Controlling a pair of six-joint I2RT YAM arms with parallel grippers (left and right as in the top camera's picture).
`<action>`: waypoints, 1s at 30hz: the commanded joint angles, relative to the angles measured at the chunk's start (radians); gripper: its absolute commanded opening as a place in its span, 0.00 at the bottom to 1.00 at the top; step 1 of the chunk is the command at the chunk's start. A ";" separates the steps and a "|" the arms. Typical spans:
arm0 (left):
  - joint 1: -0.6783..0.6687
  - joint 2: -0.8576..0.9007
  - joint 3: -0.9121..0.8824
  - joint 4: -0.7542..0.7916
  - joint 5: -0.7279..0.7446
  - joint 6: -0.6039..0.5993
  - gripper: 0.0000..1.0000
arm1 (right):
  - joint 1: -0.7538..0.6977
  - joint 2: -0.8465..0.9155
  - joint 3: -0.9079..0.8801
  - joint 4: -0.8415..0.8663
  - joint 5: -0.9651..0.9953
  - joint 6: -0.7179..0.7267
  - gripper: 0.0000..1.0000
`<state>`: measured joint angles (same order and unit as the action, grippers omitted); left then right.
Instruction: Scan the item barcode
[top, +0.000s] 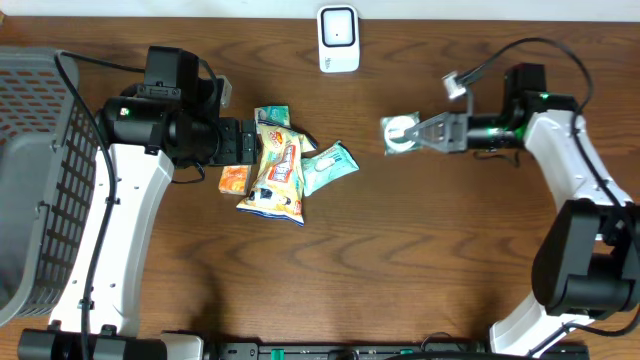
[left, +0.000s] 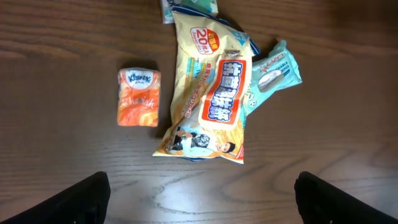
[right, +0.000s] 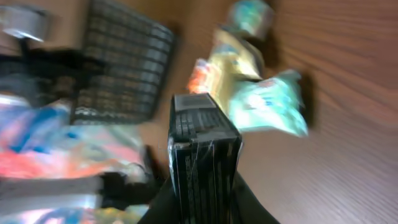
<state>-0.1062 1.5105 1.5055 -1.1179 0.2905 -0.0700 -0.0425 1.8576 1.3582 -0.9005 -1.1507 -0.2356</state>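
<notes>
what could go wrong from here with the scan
1. The right gripper pinches the small pale green and white item by one edge, so it may twist or slip before reaching the white scanner.
2. The open left gripper hovers over overlapping packets; the large yellow snack bag lies on the teal pouch, so it might drag both.

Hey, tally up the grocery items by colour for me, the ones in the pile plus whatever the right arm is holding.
Orange tissue pack: 1
Yellow snack bag: 1
Teal-green packets: 2, one partly under the bag
Green-and-white item, gripped in the right tool: 1
Total: 5
</notes>
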 joint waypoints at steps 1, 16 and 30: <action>0.005 0.006 -0.010 0.001 0.008 0.017 0.94 | 0.068 -0.006 -0.077 0.076 0.297 0.166 0.02; 0.005 0.006 -0.010 0.001 0.008 0.017 0.94 | 0.119 0.174 -0.200 0.297 0.499 0.259 0.32; 0.005 0.006 -0.010 0.001 0.008 0.017 0.94 | 0.137 0.170 -0.050 0.099 0.777 0.291 0.42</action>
<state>-0.1062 1.5105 1.5047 -1.1175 0.2901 -0.0696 0.0544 2.0132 1.2953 -0.7998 -0.4587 0.0418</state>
